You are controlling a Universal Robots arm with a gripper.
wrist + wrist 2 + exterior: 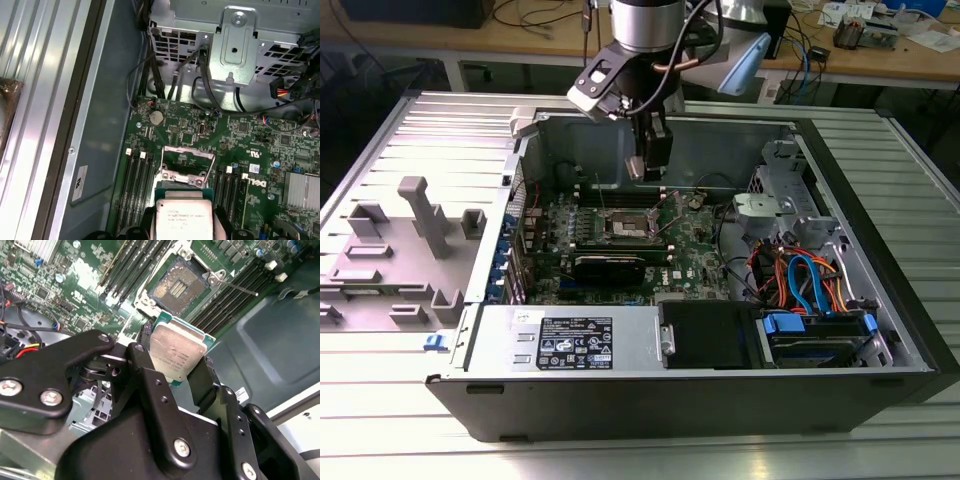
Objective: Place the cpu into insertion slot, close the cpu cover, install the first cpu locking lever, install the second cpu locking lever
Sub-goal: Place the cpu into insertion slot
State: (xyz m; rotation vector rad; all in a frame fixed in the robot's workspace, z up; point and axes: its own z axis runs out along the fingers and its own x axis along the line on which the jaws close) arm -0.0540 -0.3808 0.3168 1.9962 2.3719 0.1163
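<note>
My black end effector [647,168] is clamped on the small silvery-tan square cpu [178,354] above the green motherboard [80,287]; I see the open insertion slot [179,286] below, just beyond the chip's far edge.

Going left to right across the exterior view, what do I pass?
Grey plastic fixture blocks → green motherboard → orange and blue cables. The gripper, holding the cpu, hangs over the motherboard, so it's left out.
</note>
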